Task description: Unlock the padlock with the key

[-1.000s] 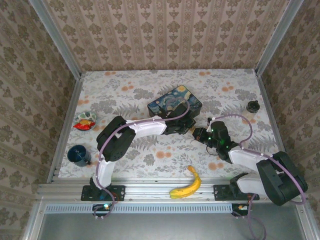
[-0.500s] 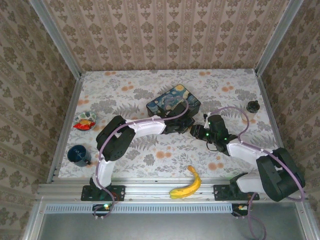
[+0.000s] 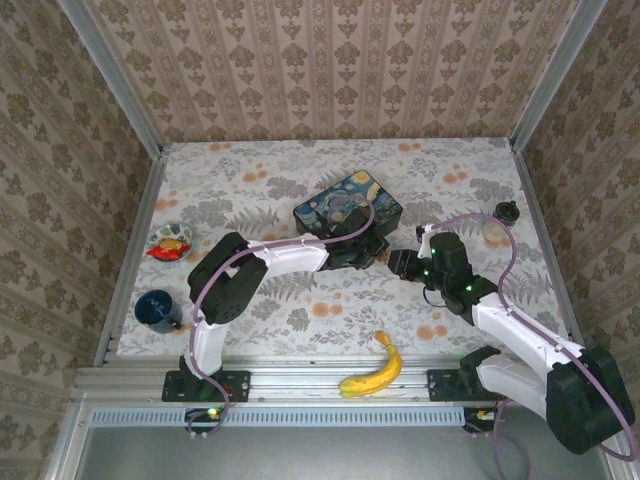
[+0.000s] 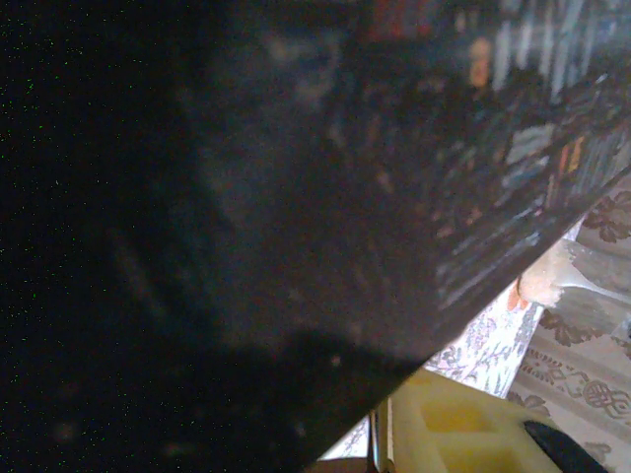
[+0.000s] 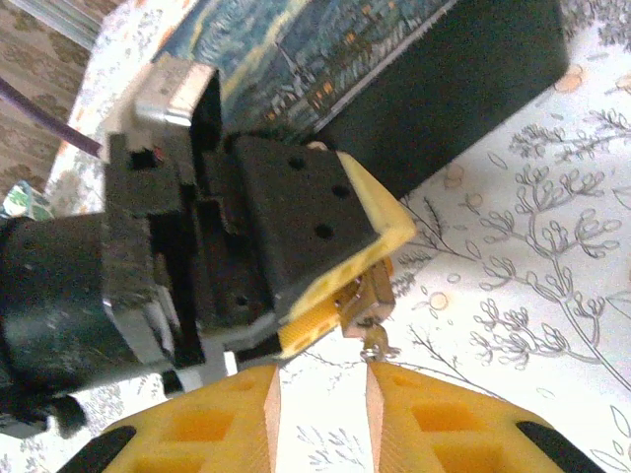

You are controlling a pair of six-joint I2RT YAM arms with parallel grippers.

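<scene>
Brass padlock is pinched in the left gripper; the narrowly parted, empty right gripper should be centred on the apparent key

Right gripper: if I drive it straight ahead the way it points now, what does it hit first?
Most likely the padlock, pinched in the left gripper just beyond the right gripper and its open fingertips. Depth is hard to judge.

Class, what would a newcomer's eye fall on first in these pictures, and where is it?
In the middle of the table, just in front of the starry-night tin, the left gripper pinches a tiny brass padlock, and the right gripper faces it, open. A banana lies at the near edge.
</scene>
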